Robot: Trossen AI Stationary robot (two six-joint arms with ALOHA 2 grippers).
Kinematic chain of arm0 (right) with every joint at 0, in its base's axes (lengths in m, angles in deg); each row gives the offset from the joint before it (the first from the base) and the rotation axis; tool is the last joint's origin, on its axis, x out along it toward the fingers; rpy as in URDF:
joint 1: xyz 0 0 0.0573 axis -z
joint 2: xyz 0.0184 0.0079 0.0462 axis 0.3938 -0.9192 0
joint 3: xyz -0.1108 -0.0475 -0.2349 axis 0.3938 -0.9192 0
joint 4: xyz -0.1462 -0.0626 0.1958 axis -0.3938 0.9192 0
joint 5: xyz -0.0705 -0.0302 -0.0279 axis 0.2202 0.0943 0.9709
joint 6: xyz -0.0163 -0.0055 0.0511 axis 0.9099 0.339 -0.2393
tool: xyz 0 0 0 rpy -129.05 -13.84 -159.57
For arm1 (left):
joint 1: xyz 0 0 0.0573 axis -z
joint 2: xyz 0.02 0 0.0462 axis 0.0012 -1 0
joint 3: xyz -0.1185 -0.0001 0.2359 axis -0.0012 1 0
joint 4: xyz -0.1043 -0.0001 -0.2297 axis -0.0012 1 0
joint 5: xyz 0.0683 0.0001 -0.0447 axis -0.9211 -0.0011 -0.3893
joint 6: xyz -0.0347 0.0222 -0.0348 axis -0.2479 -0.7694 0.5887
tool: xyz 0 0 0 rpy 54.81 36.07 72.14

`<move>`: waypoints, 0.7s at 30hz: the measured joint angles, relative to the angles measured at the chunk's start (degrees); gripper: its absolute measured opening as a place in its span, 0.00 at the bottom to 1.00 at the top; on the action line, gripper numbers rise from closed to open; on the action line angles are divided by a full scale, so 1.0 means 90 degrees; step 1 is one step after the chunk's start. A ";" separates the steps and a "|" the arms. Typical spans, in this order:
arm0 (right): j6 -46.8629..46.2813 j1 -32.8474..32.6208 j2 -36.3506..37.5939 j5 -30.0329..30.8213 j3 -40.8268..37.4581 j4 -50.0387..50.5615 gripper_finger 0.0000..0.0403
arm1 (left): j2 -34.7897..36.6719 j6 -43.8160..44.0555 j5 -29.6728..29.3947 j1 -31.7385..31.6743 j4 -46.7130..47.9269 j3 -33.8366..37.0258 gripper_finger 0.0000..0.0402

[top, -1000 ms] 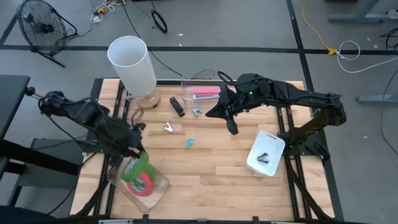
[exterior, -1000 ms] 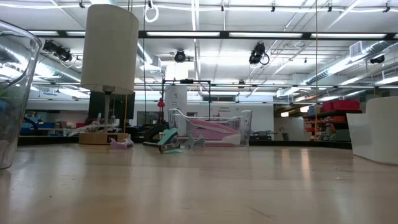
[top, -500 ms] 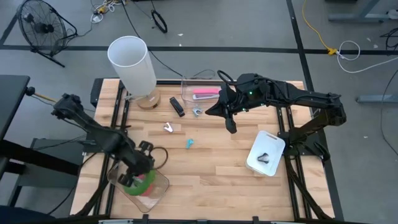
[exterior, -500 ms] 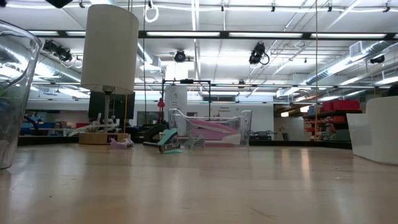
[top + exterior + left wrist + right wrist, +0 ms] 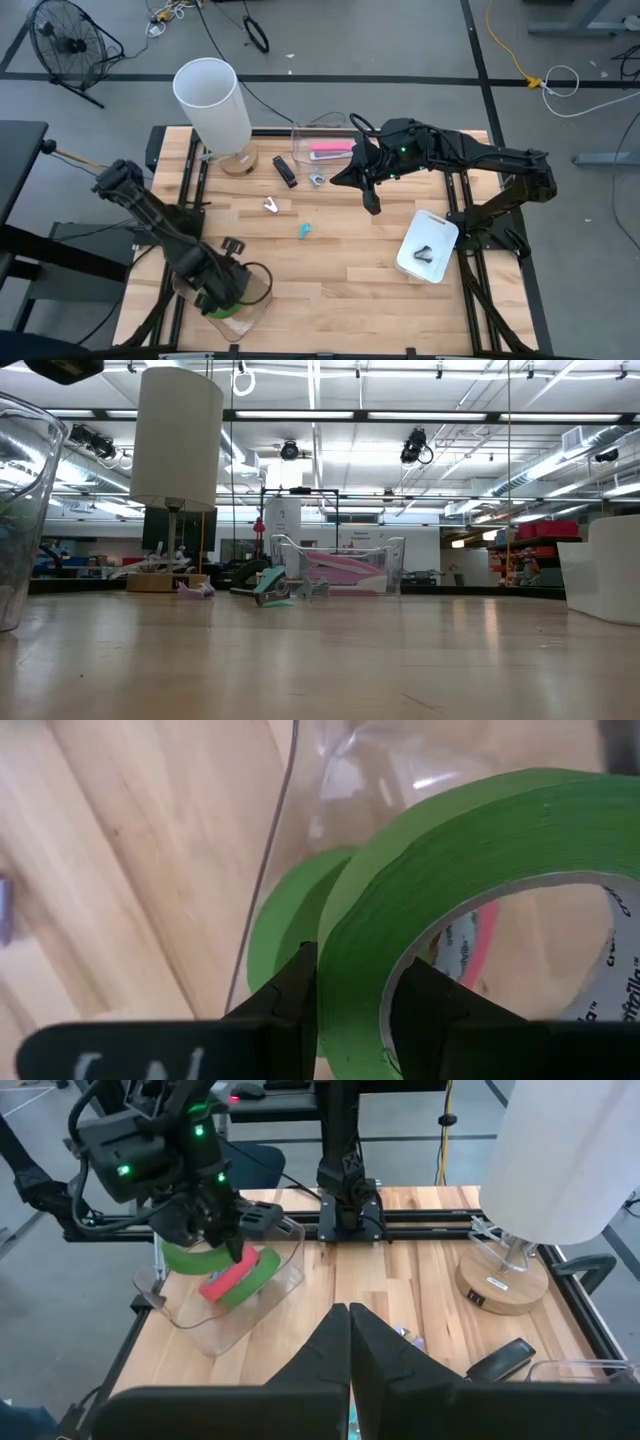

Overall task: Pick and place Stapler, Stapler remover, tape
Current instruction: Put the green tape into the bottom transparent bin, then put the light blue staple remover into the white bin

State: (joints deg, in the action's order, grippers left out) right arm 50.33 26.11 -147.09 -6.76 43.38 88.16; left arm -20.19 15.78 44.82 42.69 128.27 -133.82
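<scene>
My left gripper (image 5: 224, 296) is over the clear bin (image 5: 262, 288) at the table's near left and is shut on a green tape roll (image 5: 470, 850). A pink-red roll (image 5: 224, 1283) and another green roll (image 5: 256, 1276) lie in the bin below it. My right gripper (image 5: 373, 206) is shut and empty, up over the middle of the table. A black stapler (image 5: 285, 171), a silver stapler remover (image 5: 271, 206) and a small teal one (image 5: 305, 231) lie on the wood. My left gripper pinches the green roll's wall (image 5: 352, 1020), with one finger (image 5: 296, 992) on the outer face and the other (image 5: 424, 1002) inside the ring's hole. The fingers come down from above. The roll (image 5: 190, 1258) hangs tilted at the bin's rim, above the other rolls.
A white lamp (image 5: 212, 105) stands at the far left. A clear bin with a pink stapler (image 5: 330, 150) is at the far middle. A white tray (image 5: 428, 245) holding a dark item lies at the right. The small stapler removers lie between the bins.
My left gripper has gone toward the table's near edge and down over the clear bin. It still holds the green roll, which has come with it from above the bin's far end to over the other rolls.
</scene>
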 joint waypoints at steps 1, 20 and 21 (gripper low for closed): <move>0.0001 0.0000 0.0000 0.0000 0.0000 0.0001 0.00 | -0.0049 0.0087 -0.0099 0.0059 0.0054 0.0000 0.23; 0.0048 0.0000 -0.0001 0.0000 0.0001 0.0000 0.00 | -0.0148 0.0644 -0.0317 0.0253 0.0132 0.0000 0.59; 0.0045 0.0000 -0.0002 0.0000 0.0001 0.0000 0.00 | -0.0148 0.0646 -0.0238 0.0254 0.0132 0.0000 0.60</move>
State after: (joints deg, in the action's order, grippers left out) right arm 50.74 26.11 -147.11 -6.76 43.39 88.16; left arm -21.52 21.59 42.69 44.97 129.46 -133.82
